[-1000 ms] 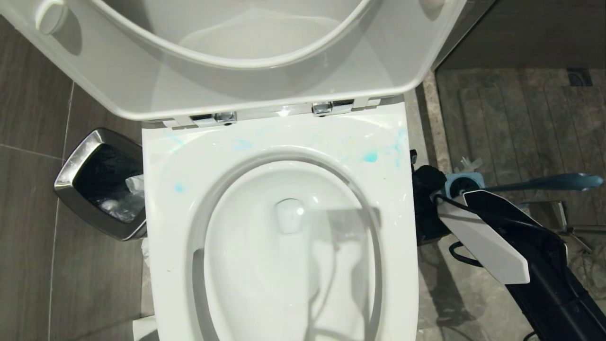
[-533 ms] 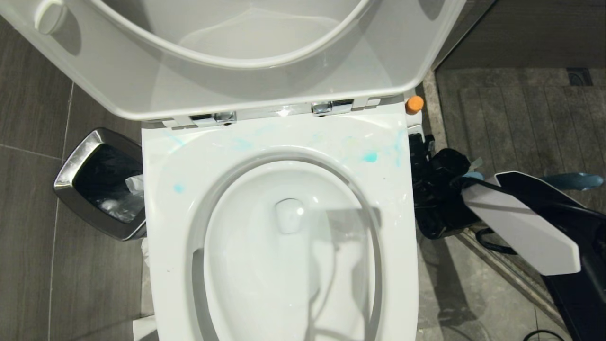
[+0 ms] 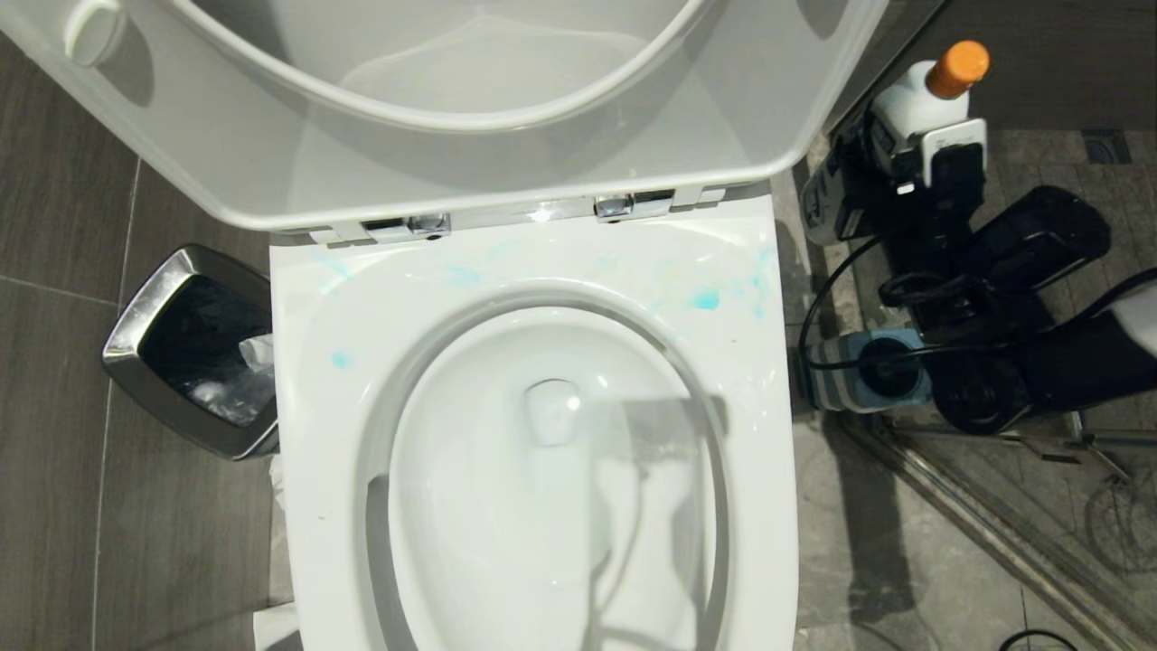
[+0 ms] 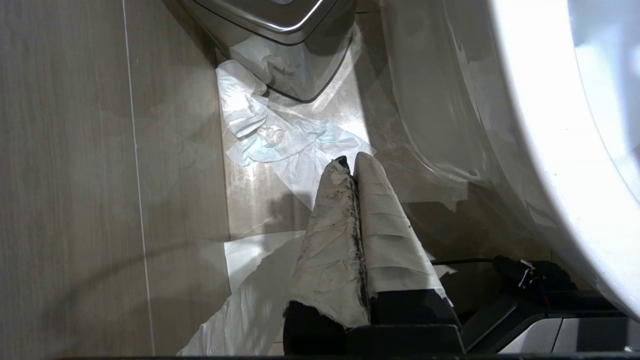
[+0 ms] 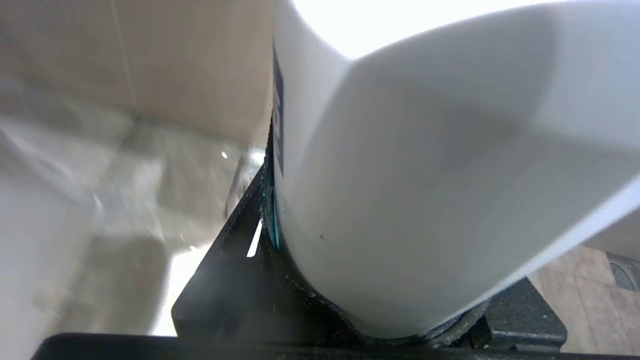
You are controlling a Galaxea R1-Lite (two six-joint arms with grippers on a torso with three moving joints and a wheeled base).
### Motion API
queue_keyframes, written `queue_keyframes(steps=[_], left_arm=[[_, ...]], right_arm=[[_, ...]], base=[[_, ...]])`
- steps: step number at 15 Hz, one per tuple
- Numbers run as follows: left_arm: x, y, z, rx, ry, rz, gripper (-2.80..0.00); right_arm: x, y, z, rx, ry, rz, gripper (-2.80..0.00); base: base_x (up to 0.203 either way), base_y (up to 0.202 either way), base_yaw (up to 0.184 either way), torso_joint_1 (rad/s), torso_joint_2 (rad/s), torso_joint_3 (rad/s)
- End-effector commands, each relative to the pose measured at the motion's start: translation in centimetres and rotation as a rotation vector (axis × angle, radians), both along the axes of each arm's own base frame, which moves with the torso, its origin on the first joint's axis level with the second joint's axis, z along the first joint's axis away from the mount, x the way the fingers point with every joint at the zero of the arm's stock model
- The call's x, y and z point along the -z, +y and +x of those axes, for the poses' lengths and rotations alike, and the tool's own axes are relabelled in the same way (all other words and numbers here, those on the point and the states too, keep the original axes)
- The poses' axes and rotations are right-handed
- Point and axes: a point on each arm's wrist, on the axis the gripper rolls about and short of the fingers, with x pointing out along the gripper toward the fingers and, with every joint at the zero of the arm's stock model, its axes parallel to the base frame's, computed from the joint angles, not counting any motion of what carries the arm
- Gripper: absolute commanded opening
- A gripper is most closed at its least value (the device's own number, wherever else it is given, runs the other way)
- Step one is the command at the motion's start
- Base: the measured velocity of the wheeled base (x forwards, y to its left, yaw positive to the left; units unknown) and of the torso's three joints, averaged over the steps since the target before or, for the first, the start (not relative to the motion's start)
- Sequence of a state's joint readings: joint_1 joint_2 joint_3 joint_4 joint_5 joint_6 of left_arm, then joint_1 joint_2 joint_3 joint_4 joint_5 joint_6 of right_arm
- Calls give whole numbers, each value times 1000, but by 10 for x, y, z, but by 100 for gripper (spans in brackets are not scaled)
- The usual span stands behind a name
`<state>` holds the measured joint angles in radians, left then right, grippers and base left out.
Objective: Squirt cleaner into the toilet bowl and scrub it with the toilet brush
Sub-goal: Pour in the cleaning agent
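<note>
The white toilet bowl (image 3: 325,380) fills the middle of the head view, seat and lid (image 3: 253,163) raised, teal-blue smears on its back rim. At the upper right, beside the lid, my right gripper (image 3: 913,136) is shut on the cleaner (image 3: 917,99), a white bottle held upright with its orange cap on top. The bottle's white body (image 5: 425,200) fills the right wrist view. The toilet brush is hidden behind my right arm; only its grey-blue holder (image 3: 827,375) shows. My left gripper (image 4: 350,162) hangs shut and empty low beside the bowl's outer wall (image 4: 450,115).
A steel-rimmed waste bin (image 3: 145,316) stands left of the toilet, its base (image 4: 280,20) near crumpled white paper (image 4: 280,140) on the floor. A metal floor track (image 3: 994,533) runs diagonally at the right. A black cable (image 3: 818,316) loops from my right arm past the holder.
My right arm has lifted the cleaner from low beside the bowl up to the upper right, next to the lid. The brush holder now shows; the brush handle no longer does. The left arm stayed still.
</note>
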<state>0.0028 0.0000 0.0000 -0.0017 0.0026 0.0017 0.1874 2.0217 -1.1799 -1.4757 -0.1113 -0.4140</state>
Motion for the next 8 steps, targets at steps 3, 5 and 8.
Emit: queue_keyframes(steps=[3, 5, 8], left_arm=[[0, 0, 0, -1, 0, 0, -280], [0, 0, 0, -1, 0, 0, -280], [0, 0, 0, -1, 0, 0, -280]], right_arm=[[-71, -16, -71, -20, -69, 57, -280], [-86, -18, -88, -42, -53, 77, -280], [-105, -19, -120, -77, -15, 99, -280]], base=[[0, 0, 0, 0, 0, 0], [0, 0, 0, 0, 0, 0], [0, 0, 0, 0, 0, 0]])
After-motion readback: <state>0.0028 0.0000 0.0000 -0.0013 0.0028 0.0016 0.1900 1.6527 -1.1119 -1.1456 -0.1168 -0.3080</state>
